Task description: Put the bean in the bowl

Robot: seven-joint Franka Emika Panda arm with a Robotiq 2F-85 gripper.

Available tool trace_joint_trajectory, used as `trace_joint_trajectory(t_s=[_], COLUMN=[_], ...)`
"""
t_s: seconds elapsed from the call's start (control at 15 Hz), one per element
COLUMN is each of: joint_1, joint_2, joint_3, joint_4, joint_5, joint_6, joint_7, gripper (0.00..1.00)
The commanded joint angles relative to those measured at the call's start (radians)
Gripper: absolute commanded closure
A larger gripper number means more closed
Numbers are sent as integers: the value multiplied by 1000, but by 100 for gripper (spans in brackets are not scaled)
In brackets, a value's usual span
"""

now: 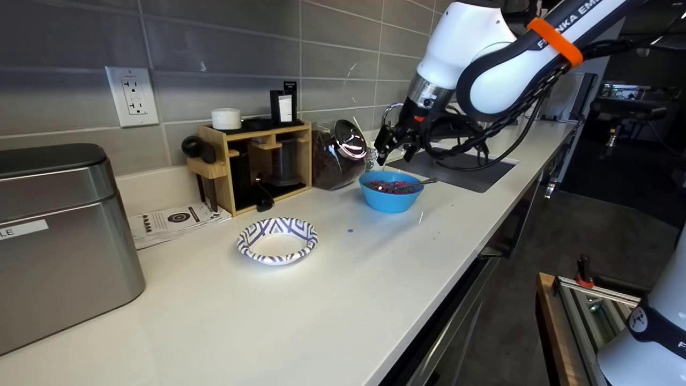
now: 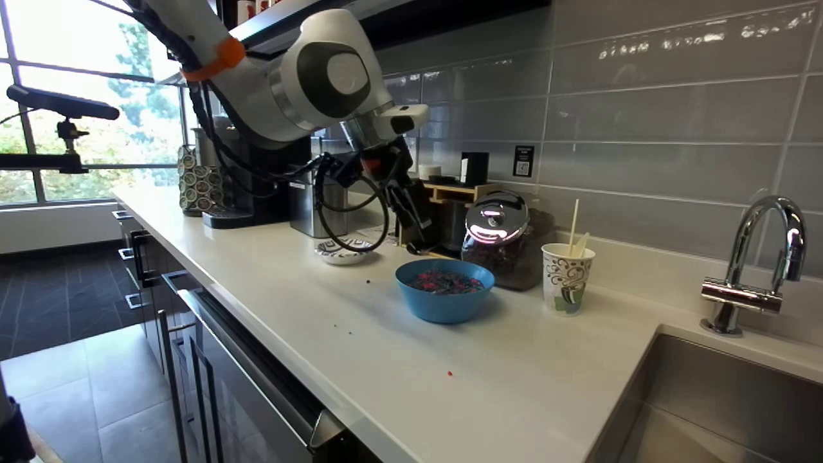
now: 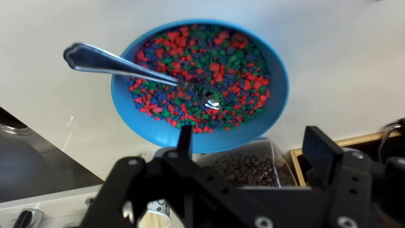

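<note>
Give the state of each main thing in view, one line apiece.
Gripper: open, holding nothing
Blue bowl: upright, holding coloured bits
Metal utensil: leaning in the bowl, head partly buried
Probable bean: dark speck, loose on the counter
Patterned dish: upright
Jar: lid on, dark beans inside
Paper cup: upright, sticks in it
Tap: no water flowing
Steel bin: lid down

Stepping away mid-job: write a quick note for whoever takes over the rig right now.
Gripper: open, holding nothing, raised near the blue bowl.
Bowl: upright on the counter, holding coloured bits and a metal utensil.
Likely bean: the dark speck on the counter between bowl and patterned dish; too small to be sure, with other specks about.
Done: no placement that I can confirm.
Left: check the speck, grip it, release it over the bowl.
</note>
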Motion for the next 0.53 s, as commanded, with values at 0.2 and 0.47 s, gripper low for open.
trace_joint_trajectory(t_s=[0.2, 0.47], joint_1=[55, 41], joint_2=[-316, -327], joint_3=[25, 42], joint_4=[-70, -36], joint_5=[238, 258], joint_6=[-441, -512], joint_7=[-69, -56], gripper=[0, 0])
